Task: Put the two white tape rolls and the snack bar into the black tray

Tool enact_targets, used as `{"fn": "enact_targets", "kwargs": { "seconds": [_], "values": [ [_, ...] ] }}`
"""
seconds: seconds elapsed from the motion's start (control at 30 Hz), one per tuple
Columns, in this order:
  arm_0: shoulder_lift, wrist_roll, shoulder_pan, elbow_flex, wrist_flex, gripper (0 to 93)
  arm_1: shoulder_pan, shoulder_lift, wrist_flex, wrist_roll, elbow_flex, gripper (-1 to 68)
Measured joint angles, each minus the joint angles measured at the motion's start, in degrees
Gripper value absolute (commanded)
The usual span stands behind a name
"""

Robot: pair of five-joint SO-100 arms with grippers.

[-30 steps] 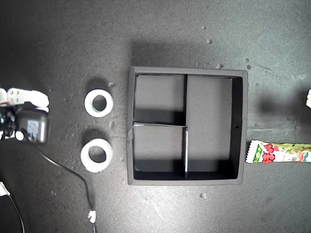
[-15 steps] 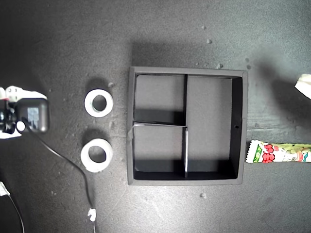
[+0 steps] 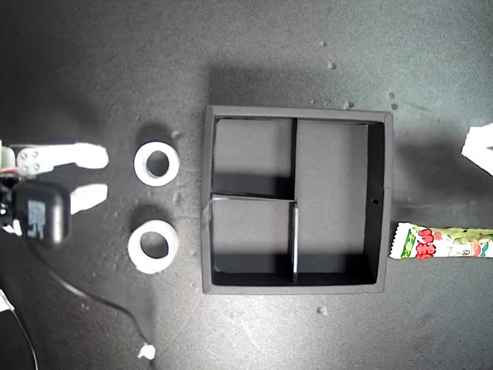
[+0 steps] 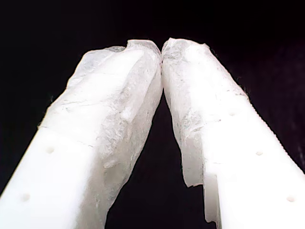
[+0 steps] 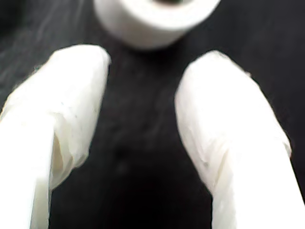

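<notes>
Black tray is sitting mid-table, all three compartments bare. Off the exterior view's right the snack bar is lying flat just beside the tray's wall, running out of frame. Two white tape rolls are resting apart from the tray on the exterior view's left, one above the other. The second gripper is spreading its jaws wide, facing the upper roll. The first gripper is pinching its tips together, holding nothing.
</notes>
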Motion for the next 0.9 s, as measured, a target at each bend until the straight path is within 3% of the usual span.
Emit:
{"fn": "enact_targets", "kwargs": {
  "seconds": [0.2,0.33,0.47,0.73,0.9],
  "values": [
    [-0.2,13.2,-2.6,-7.6,-0.4,14.4,-1.1,0.0,0.4,-0.4,-1.1,3.5],
    [-9.5,20.1,-2.7,-16.8,-1.7,13.7,1.6,-0.1,10.4,1.2,-8.2,10.3],
    [-31.0,25.8,0.0,-31.3,-2.2,13.7,2.1,-0.3,15.6,1.3,-18.4,10.8],
    [-63.3,27.0,4.2,-49.2,1.3,14.2,-6.0,-0.4,13.9,1.3,-22.2,15.6],
    [-73.2,23.5,6.1,-52.0,2.2,14.3,-9.6,-0.4,13.4,1.2,-23.8,15.3]
  ]
}}
